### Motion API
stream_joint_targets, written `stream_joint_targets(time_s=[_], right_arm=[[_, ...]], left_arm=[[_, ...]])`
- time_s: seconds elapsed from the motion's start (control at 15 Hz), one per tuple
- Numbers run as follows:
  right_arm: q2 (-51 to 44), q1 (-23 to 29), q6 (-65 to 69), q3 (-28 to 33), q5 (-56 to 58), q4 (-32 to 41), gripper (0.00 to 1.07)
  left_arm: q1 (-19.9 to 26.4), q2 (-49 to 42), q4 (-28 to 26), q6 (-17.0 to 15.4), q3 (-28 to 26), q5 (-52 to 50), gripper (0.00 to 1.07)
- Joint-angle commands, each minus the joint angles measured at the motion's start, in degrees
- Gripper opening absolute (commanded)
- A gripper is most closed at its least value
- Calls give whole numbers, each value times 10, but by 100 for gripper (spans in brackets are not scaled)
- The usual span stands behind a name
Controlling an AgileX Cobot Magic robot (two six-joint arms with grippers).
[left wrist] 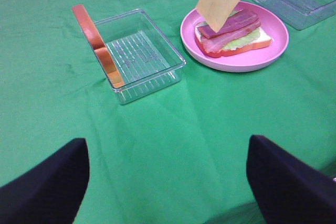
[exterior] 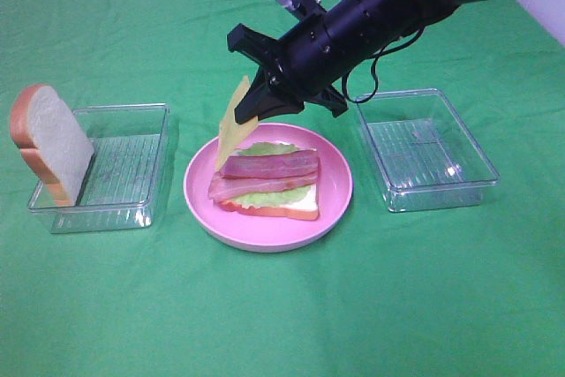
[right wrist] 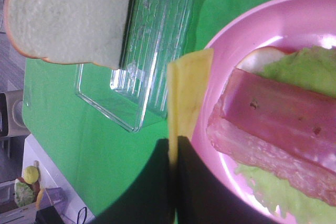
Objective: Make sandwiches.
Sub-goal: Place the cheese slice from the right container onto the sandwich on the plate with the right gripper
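R gripper (exterior: 256, 109) is pinched tight on a yellow cheese slice (exterior: 231, 127), which we see gripped at its upper edge. The slice hangs on edge, approx vertical, over the 10 o'clock rim of the pink plate (exterior: 201, 205). Its lower corner is just by the bacon; we can't tell if they touch.

The half-built sandwich (exterior: 296, 204) lies at the plate's centre. It has a white bread base w/ brown crust, then frilly lettuce (exterior: 263, 148). On top are two bacon strips (exterior: 269, 167), side by side, running approx 9 to 3 o'clock.

At 9 o'clock of the plate, just beside it, sits the clear L tray (exterior: 124, 165). A second bread slice (exterior: 48, 139) is propped upright at its 9 o'clock end wall, and it stands inside the tray. The clear R tray (exterior: 428, 143) sits at 3 o'clock of the plate, near but not touching.

L gripper (left wrist: 168, 148) is spread wide: its dark fingers (left wrist: 50, 182) sit far apart w/ only green cloth (left wrist: 173, 114) between them. It is well apart from plate and trays.
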Motion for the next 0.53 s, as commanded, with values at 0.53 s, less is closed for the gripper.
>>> stream_joint_targets(time_s=[0.53], right_arm=[[20,-1,91,4,-17,-119,0]], left_arm=[[-3,-11,-2,1,1,-7,78]])
